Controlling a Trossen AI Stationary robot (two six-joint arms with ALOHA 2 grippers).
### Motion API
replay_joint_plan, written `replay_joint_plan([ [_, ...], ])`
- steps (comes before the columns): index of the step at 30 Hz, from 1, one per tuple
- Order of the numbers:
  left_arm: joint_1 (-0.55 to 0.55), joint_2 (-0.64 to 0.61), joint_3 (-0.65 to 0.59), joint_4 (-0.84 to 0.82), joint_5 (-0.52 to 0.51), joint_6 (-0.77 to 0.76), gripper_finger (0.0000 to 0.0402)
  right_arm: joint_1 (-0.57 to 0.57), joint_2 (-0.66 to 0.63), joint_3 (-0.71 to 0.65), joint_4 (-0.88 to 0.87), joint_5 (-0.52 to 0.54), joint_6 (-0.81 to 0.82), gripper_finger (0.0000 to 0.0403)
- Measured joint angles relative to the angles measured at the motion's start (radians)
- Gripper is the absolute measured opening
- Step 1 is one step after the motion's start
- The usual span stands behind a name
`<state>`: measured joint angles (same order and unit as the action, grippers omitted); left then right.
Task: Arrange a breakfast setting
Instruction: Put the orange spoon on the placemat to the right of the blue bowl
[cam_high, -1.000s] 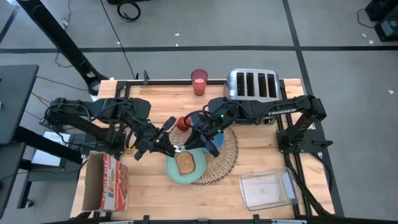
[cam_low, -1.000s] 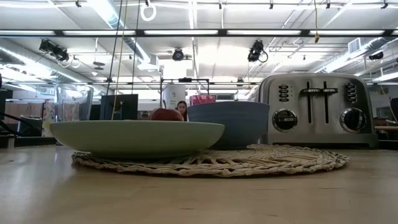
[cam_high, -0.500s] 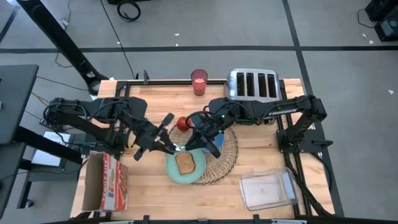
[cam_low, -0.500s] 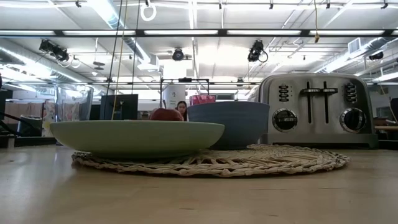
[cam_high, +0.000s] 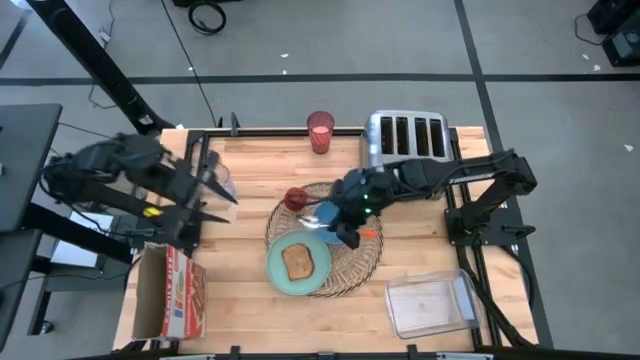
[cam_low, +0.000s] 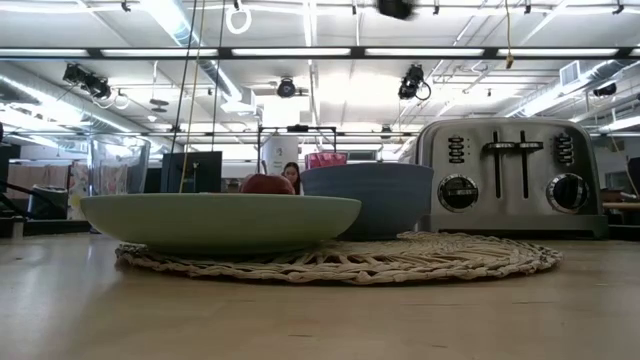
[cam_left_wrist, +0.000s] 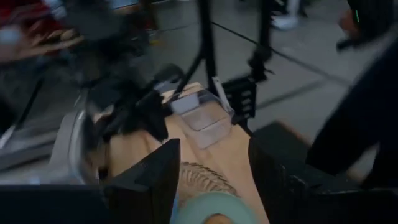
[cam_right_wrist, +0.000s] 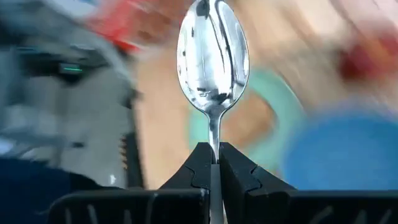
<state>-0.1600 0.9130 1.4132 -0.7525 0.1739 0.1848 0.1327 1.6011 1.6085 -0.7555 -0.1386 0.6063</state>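
The round wicker placemat (cam_high: 355, 255) lies mid-table. On it stand the teal plate (cam_high: 277, 272) with the toast slice (cam_high: 298, 262) and the blue bowl (cam_high: 343, 232). The red apple (cam_high: 293, 198) sits at the mat's far left rim. The pink cup (cam_high: 320, 132) stands at the far edge. My right gripper (cam_high: 325, 216) is above the bowl, shut on the orange-handled spoon (cam_right_wrist: 212, 56). My left gripper (cam_high: 218, 192) is open and empty over the table's left side. In the low view the plate (cam_low: 220, 220), bowl (cam_low: 365, 195) and apple (cam_low: 266, 184) show on the mat. My right gripper pinches the spoon's thin metal neck (cam_right_wrist: 213, 148), just behind its bowl, between its two fingers. The spoon's bowl (cam_high: 311, 222) sticks out past the fingertips toward the table's left. The orange handle end (cam_high: 369, 233) shows behind the gripper. The spoon is lifted clear.
The silver four-slot toaster (cam_high: 405, 137) stands at the far right behind the mat. A clear plastic container (cam_high: 430, 305) lies at the near right. A printed box (cam_high: 180, 295) sits at the near left corner. Bare wood lies between mat and container.
My left gripper has drawn back from the plate's far left rim toward the table's left edge. My right gripper has shifted a little toward the right with the spoon, and now stands over the bowl.
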Motion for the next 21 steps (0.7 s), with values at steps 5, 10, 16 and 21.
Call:
replay_joint_plan([
  [5, 0.0, -0.093, 0.0, -0.045, -0.085, -0.209, 0.0191, 0.039, 0.0, -0.002, -0.346, 0.136, 0.288, 0.0017],
  [10, 0.0, -0.149, 0.0, -0.056, -0.096, -0.276, 0.0184, 0.062, -0.005, -0.049, -0.543, 0.171, 0.594, 0.0017],
  [16, 0.0, -0.162, 0.0, -0.056, -0.095, -0.305, 0.0183, 0.076, -0.009, -0.179, -0.605, 0.17, 0.804, 0.0017],
  [21, 0.0, -0.155, 0.0, -0.043, -0.011, -0.3, 0.0182, 0.072, -0.008, -0.356, -0.438, 0.176, 0.894, 0.0017],
])
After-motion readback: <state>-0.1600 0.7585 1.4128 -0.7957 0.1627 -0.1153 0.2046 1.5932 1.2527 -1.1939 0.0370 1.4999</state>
